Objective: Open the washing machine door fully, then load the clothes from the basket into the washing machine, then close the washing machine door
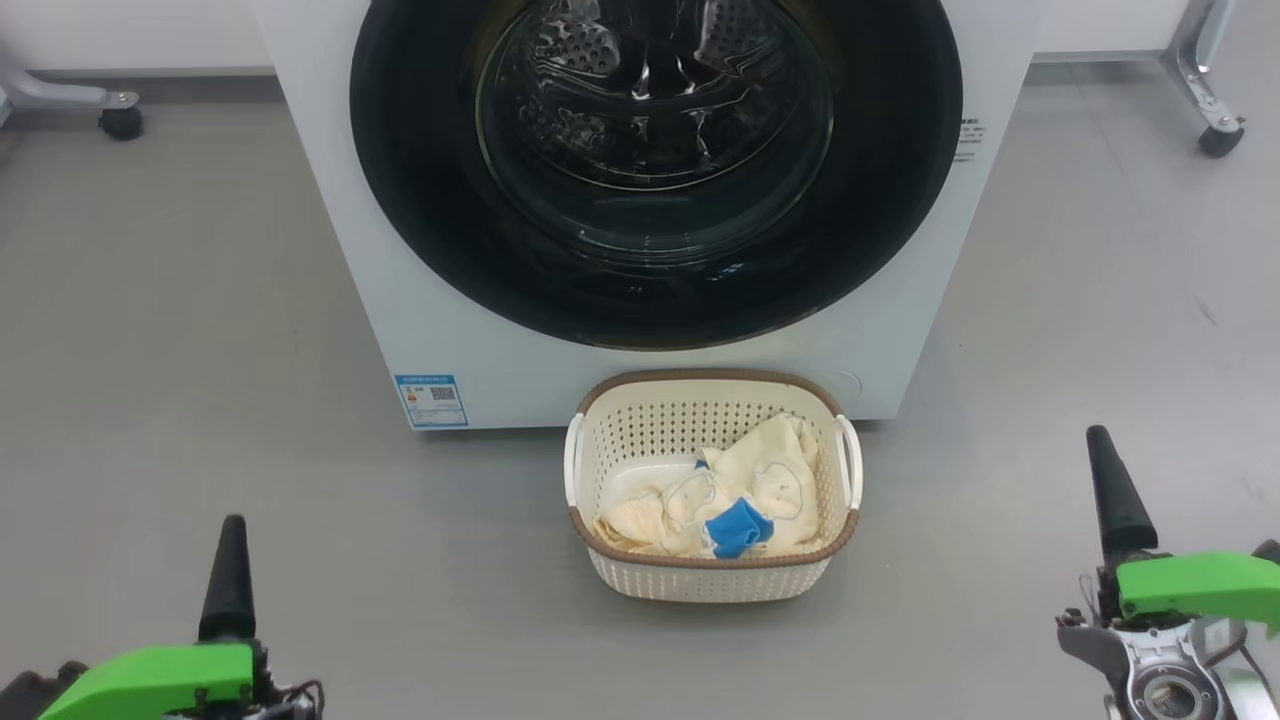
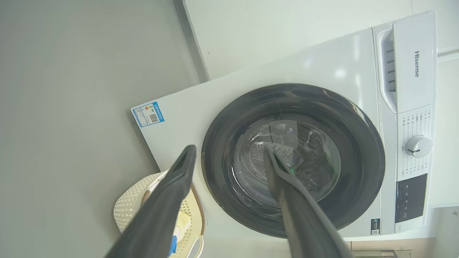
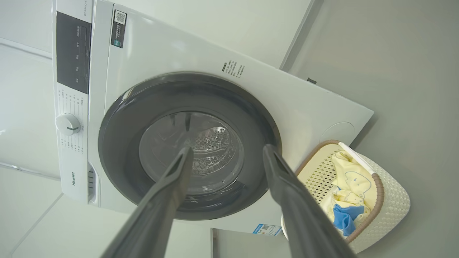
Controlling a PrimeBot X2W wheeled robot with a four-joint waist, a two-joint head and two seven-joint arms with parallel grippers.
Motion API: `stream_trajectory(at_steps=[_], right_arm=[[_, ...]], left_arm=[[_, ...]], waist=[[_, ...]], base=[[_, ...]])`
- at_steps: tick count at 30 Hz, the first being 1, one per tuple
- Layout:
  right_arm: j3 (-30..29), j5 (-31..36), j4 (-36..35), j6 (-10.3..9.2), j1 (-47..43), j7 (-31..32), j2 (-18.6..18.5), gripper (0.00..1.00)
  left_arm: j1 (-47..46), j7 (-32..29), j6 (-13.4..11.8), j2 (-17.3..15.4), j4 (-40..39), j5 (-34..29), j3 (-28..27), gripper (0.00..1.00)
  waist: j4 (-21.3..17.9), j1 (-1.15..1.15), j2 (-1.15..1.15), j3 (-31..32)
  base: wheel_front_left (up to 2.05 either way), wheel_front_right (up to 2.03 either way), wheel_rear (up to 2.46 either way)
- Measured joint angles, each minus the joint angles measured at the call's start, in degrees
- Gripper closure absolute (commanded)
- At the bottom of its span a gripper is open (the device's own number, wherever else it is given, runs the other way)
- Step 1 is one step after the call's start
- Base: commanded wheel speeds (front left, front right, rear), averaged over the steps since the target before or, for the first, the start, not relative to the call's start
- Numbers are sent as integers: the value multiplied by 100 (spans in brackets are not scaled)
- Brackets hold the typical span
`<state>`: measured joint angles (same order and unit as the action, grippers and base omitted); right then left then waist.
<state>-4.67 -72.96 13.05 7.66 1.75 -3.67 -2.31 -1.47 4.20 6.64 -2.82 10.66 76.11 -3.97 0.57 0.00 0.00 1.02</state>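
Note:
The white washing machine stands straight ahead. Its washing machine door, with a glossy black rim around domed glass, lies shut against the front. The cream basket sits on the floor just before the machine, below the door. The clothes lie inside it, pale cream-yellow with bear outlines and a blue patch. In the head view a dark finger of my left hand rises at the lower left, and a finger of my right hand at the lower right, both well short of the basket. My left gripper and right gripper are open and hold nothing.
Grey floor spreads to both sides of the machine. A wheeled metal leg stands at the far left and another at the far right. A blue label marks the machine's lower left corner. The knob and control panel sit along its top.

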Motion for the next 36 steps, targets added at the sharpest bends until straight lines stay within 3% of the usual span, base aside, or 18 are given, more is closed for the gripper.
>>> stream_trajectory(at_steps=[19,36], right_arm=[[280,1909,-443,0,119,-298,0,0],[445,3481,-590,0,219,-552,-1,0]], left_arm=[[0,291,-122,7,-711,-1884,153,0],[3,544,-377,9,-981,-4570,716,0]], waist=[[60,0,0,-2],[97,0,0,-14]], base=[[0,0,0],[0,0,0]])
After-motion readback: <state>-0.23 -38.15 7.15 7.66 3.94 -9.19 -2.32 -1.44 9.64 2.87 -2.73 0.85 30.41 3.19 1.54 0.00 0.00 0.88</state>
